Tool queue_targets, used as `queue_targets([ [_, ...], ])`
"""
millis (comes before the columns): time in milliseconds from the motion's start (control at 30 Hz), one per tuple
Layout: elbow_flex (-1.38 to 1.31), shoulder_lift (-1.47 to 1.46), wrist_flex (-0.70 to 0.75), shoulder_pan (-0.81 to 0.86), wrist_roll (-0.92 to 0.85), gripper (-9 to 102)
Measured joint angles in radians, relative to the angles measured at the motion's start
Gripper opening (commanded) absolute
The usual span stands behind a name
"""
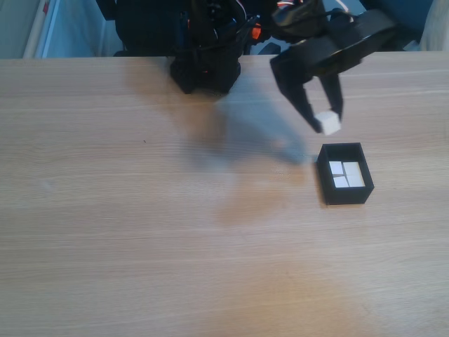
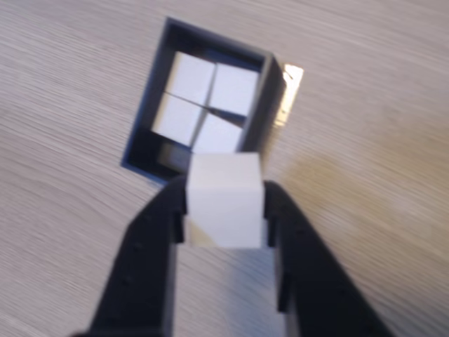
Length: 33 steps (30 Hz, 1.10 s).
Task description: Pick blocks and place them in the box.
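Note:
A small black open-topped box (image 1: 344, 194) sits on the wooden table at the right; in the wrist view the box (image 2: 144, 119) lies ahead of the fingers. Several white blocks (image 1: 347, 175) lie packed inside it, seen as a tight square (image 2: 207, 102) in the wrist view. My gripper (image 1: 327, 123) hangs just above and behind the box, shut on another white block (image 1: 328, 123). The wrist view shows that held block (image 2: 224, 200) clamped between the two black fingers (image 2: 151, 253), over the box's near wall.
The arm's black base (image 1: 205, 67) stands at the table's far edge, left of the gripper. The light wooden table (image 1: 140, 232) spreads wide to the left and front of the box.

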Motion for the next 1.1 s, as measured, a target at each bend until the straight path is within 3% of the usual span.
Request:
queue_targets([
  [300, 0.0, -0.186, -0.183, -0.035, -0.092, 1],
  [600, -0.04, -0.282, -0.259, -0.017, -0.103, 15],
  [767, -0.051, -0.291, -0.255, -0.014, -0.12, 11],
  [867, -0.051, -0.275, -0.189, 0.012, -0.126, 0],
  [1100, 0.109, -0.034, -0.075, 0.094, -0.27, 0],
])
